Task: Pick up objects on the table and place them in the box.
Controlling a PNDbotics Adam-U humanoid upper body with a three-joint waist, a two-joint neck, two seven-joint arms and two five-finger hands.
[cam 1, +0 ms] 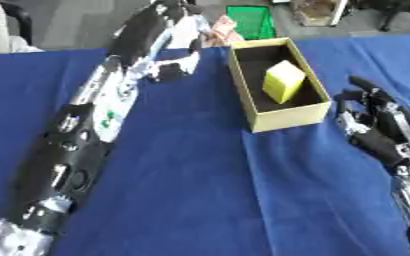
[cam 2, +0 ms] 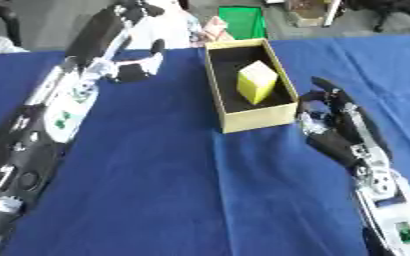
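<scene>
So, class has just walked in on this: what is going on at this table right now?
A humanoid robot is clearing a blue table into a cardboard box. A yellow block already lies tilted inside the box. The left robot hand reaches across to the table's far edge, left of the box; whether it holds anything cannot be told. The right robot hand hovers above the cloth just right of the box, fingers relaxed, holding nothing.

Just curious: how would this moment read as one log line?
box: yellow block inside | left hand: far, left of box | right hand: open beside box, empty
</scene>
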